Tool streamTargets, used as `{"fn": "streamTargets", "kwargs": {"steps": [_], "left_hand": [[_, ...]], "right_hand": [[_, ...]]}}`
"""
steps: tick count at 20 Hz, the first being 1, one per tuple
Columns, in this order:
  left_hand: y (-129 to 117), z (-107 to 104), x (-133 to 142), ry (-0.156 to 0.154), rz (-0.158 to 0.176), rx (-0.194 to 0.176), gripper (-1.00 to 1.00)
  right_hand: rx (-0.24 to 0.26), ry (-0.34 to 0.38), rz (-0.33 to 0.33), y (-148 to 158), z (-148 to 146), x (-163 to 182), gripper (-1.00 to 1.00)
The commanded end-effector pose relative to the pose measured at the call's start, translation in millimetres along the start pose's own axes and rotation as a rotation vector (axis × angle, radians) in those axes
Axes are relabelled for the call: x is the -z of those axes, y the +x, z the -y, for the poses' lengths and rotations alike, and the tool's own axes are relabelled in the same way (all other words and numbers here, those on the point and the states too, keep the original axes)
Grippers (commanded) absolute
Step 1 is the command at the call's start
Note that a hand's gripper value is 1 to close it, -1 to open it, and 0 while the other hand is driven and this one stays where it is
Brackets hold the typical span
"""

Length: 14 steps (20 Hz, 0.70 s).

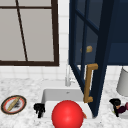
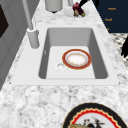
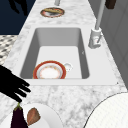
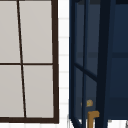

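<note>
Right hand (image 3: 11, 83): fingers relaxed, spread, eggplant (image 3: 17, 117) on white plate (image 3: 47, 113) just below fingertips; left hand (image 1: 39, 109): finger state indeterminate

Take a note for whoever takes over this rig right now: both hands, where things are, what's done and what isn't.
Right hand: open and holding nothing, fingers out just above the stem of the eggplant.
Left hand: idle in the air at the sink's front left corner.
Things: the eggplant lies on a white plate on the counter right of the sink. A red-rimmed plate lies flat in the basin.
Done: the wall cabinet door stands open above the sink.
Not done: the eggplant is not yet grasped or lifted.
</note>
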Motion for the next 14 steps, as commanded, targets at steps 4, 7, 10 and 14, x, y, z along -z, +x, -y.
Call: {"fn": "streamTargets", "kwargs": {"steps": [4,7,10,14], "left_hand": [[0,0,0,0.000,0.000,0.000,0.00],[0,0,0,0.000,0.000,0.000,0.00],[0,0,0,0.000,0.000,0.000,0.00],[0,0,0,0.000,0.000,0.000,0.00]], "right_hand": [[-0.001,-0.018,-0.001,37,-26,-41,-1.00],[-0.006,-0.015,0.006,51,-41,-59,-1.00],[-0.005,-0.017,0.021,63,-63,-72,-1.00],[-0.012,-0.021,0.031,85,-83,-88,-1.00]]}}
